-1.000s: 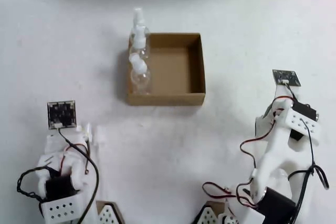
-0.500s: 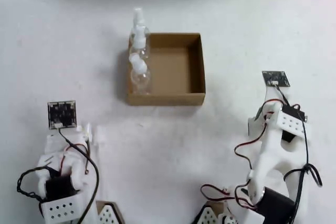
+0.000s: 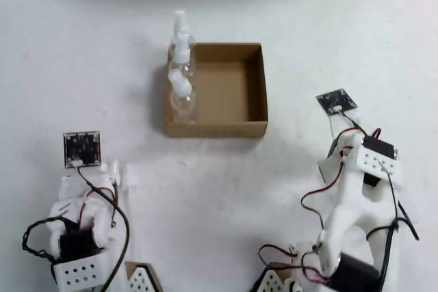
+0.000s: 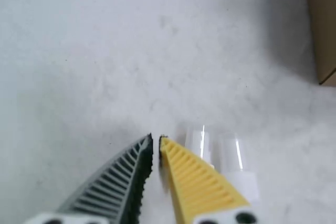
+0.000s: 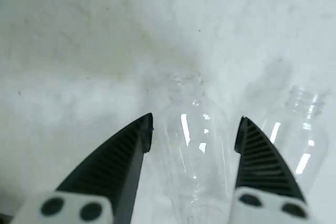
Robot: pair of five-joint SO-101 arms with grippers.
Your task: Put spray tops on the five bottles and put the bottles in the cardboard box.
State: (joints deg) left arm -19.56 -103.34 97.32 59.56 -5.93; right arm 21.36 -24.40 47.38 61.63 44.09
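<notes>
The cardboard box stands open at the table's middle. Three clear bottles with white spray tops line its left wall. In the right wrist view my right gripper is open, with its fingers on either side of an uncapped clear bottle. A second uncapped bottle stands just beside it. In the high view the right arm is at the lower right. My left gripper is shut on nothing, low over the table. Two white spray tops lie next to its yellow finger.
The white table has open room around the box and between the arms. The left arm sits at the lower left. A corner of the box shows in the left wrist view.
The right arm has swung left toward the table's middle, its wrist camera board shifting left. The left arm and the bottles at the box have not moved.
</notes>
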